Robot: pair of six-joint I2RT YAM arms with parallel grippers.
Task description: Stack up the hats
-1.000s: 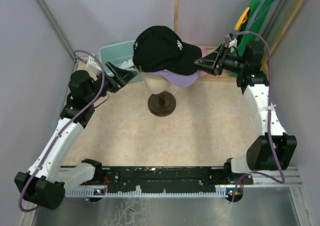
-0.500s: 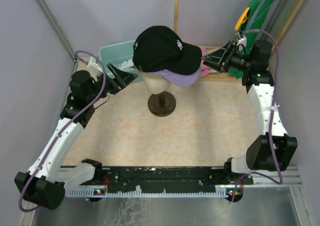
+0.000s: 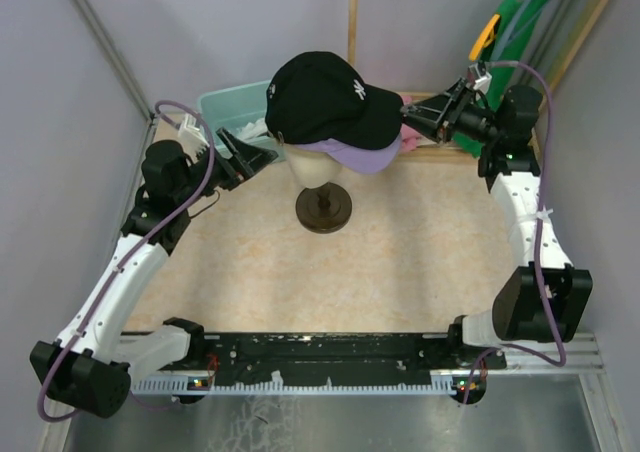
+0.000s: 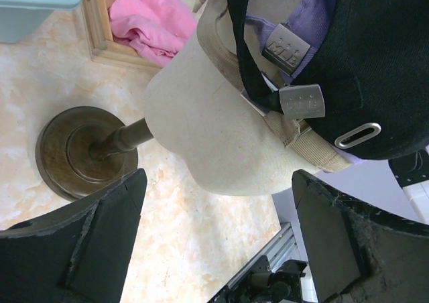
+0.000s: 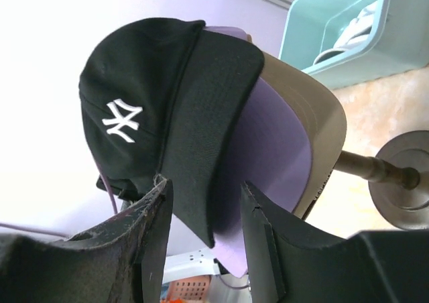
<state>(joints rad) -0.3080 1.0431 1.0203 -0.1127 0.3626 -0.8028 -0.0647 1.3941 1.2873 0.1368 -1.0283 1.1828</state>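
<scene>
Three hats sit stacked on a cream mannequin head (image 4: 201, 115): a black cap with a white logo (image 3: 325, 97) (image 5: 134, 115) on top, a purple cap (image 3: 355, 157) (image 5: 268, 149) under it, and a tan cap (image 5: 315, 102) (image 4: 301, 139) at the bottom. My right gripper (image 3: 407, 120) (image 5: 204, 186) is at the brim tips, part open. The black and purple brim ends show between its fingers, and no clamping is visible. My left gripper (image 3: 250, 150) (image 4: 218, 182) is wide open behind the head, near the caps' back straps, and holds nothing.
The head stands on a dark round base (image 3: 323, 210) (image 4: 74, 149). A teal bin (image 3: 225, 107) (image 5: 335, 21) with white fabric in it is behind my left gripper. A wooden tray holds a pink cloth (image 4: 151, 15). Green and yellow hoops (image 3: 510, 22) lean at the back right.
My right arm has moved only slightly while its gripper stays at the brim tips. The left gripper has shifted slightly. The caps have not moved.
</scene>
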